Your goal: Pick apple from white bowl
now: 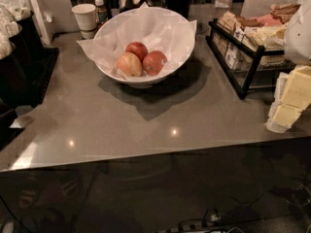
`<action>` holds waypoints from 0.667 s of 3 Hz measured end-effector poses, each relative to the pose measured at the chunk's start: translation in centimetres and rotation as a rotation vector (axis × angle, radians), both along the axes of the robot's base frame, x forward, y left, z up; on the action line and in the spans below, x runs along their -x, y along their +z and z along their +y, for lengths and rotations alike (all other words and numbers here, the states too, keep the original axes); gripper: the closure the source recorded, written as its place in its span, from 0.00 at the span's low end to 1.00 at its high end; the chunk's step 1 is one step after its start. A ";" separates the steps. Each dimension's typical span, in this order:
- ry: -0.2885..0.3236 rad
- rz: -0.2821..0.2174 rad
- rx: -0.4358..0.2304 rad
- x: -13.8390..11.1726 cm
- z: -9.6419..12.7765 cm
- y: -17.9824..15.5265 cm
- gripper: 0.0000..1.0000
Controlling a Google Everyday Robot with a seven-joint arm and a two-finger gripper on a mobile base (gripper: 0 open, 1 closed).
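The white bowl (146, 21), lined with crumpled white paper, stands at the back middle of the grey counter. Three apples lie in it. The dull, even red apple (154, 62) is on the right, touching a paler yellow-and-pink apple (129, 64) on the left. A brighter red apple (137, 49) sits behind them. My gripper (289, 103), pale yellow and white, hangs at the right edge of the view above the counter's right side. It is well away from the bowl and holds nothing that I can see.
A black wire rack (243, 57) of packets stands right of the bowl, close to my gripper. A paper cup (86, 18) and a small bottle (100, 9) stand behind the bowl on the left. Dark containers (24, 62) line the left edge. The counter's front edge (146, 154) runs across the view.
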State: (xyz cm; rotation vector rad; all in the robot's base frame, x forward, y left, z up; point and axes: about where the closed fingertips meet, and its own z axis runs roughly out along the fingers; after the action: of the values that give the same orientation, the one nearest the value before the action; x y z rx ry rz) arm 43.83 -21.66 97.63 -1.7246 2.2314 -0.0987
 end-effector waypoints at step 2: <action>-0.006 -0.051 -0.046 -2.5 1.1 2.1 0.00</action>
State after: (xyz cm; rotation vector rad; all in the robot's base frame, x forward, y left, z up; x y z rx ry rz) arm 46.33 -20.54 99.70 -1.6722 2.1852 -0.0912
